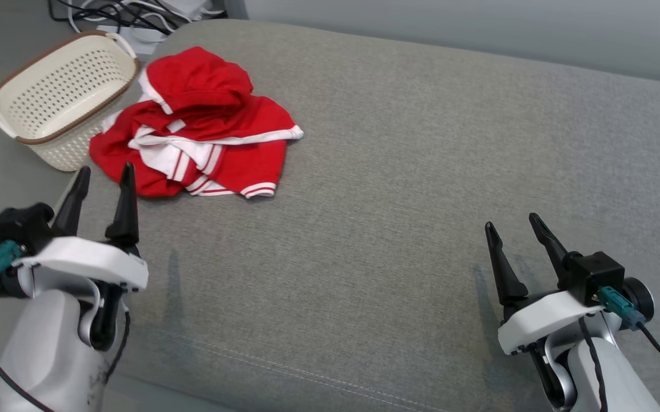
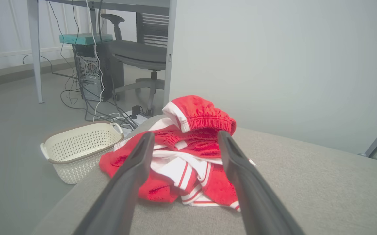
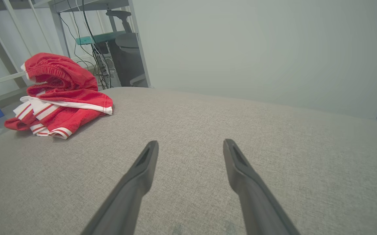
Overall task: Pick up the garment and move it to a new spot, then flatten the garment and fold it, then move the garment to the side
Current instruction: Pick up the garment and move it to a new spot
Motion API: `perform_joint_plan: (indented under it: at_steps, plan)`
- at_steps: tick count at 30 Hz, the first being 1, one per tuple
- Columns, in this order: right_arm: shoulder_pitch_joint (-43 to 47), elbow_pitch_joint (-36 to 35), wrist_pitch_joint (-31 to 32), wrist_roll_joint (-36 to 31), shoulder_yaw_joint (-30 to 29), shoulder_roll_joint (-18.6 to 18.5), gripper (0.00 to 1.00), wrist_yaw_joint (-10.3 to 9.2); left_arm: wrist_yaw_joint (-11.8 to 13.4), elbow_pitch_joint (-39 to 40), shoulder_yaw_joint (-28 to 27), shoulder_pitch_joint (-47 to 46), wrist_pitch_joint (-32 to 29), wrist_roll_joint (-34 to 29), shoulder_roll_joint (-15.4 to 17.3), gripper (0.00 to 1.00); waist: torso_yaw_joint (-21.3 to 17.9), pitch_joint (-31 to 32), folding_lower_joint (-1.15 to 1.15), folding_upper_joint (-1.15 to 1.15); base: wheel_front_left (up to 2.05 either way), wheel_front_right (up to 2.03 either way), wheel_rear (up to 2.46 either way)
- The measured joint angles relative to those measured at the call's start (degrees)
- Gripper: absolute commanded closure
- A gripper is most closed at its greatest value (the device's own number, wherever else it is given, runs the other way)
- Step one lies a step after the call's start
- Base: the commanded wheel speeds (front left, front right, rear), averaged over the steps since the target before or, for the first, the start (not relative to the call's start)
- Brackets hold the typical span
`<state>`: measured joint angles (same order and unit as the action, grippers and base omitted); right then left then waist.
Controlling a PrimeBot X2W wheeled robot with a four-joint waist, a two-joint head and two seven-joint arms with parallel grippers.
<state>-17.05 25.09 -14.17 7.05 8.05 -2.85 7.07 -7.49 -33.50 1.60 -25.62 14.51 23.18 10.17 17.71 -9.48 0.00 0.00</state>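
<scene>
A crumpled red garment with white stripes (image 1: pixel 193 131) lies in a heap at the far left of the grey cushioned surface (image 1: pixel 398 171). My left gripper (image 1: pixel 106 174) stands open just short of its near edge, fingers pointing at it, nothing between them. In the left wrist view the garment (image 2: pixel 188 153) sits right beyond the open fingertips (image 2: pixel 149 138). My right gripper (image 1: pixel 512 223) is open at the lower right, far from the cloth, above bare surface. In the right wrist view the garment (image 3: pixel 57 98) lies at the upper left and the right gripper (image 3: pixel 190 145) holds nothing.
A cream perforated basket with a brown rim (image 1: pixel 61 97) stands on the floor just left of the garment, off the surface's edge. Cables and a power strip (image 1: pixel 130 14) lie behind it. A desk, computer tower and office chair (image 2: pixel 136 55) stand farther back.
</scene>
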Motion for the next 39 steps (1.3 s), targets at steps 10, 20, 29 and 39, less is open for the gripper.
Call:
perform_joint_plan:
  at_steps: [10, 20, 29, 39]
  plan:
    - [-2.8, -3.8, -0.1, -1.0, 1.8, -0.3, 0.0, 0.0, 0.0, -8.4, 3.2, -15.4, 0.2, 13.1, 6.3, 0.0, -9.1, -6.7, 0.0, 0.0, 0.0, 0.0, 0.0]
    - [-3.3, -6.0, -0.1, -0.5, 2.2, -0.3, 0.0, 0.0, 1.7, -19.0, -6.3, -20.7, 0.2, 14.0, 11.1, 0.0, -18.9, -11.4, 0.0, 0.0, 0.0, 0.0, 0.0]
    - [-2.3, -6.3, -0.1, 1.1, 1.9, -0.3, 0.0, 0.0, 4.5, -27.8, -8.1, -23.5, 0.2, 10.4, 11.1, 1.0, -23.0, -12.8, 0.0, 0.0, 0.0, 0.0, 0.0]
    - [-2.2, -6.1, -0.1, 2.6, 1.5, -0.3, 0.0, 0.0, 2.3, -22.3, -9.0, -23.7, 0.2, 5.6, 8.9, 1.0, -22.3, -11.4, 0.0, 0.0, 0.0, 0.0, 0.0]
